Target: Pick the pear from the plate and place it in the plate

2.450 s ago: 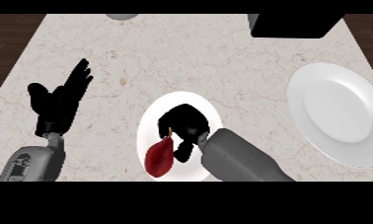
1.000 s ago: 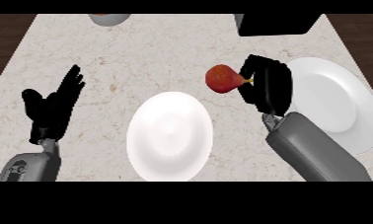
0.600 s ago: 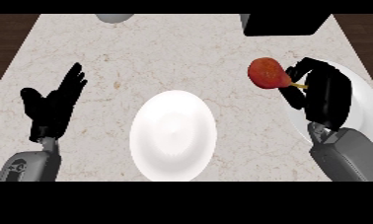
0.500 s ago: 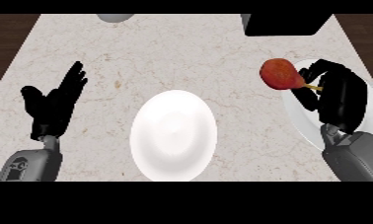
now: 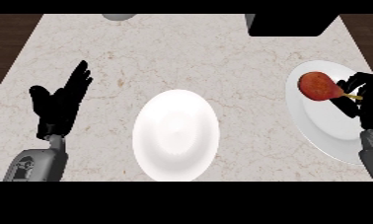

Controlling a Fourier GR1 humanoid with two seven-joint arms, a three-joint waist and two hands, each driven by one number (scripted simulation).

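centre plate (image 5: 175, 136): white, bare, nearest on the counter (image 5: 189, 55)
left hand (image 5: 59, 102): resting, fingers straight, holding nothing
right hand (image 5: 357, 97): fingers curled round the pear's stem end
pear (image 5: 318, 86): red, above the right plate (image 5: 328, 124)
far edge: black box (image 5: 291, 24), grey bowl (image 5: 119, 17)

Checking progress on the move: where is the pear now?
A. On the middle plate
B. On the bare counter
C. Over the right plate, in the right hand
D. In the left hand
C: the pear shows over the right plate, held by the right hand.
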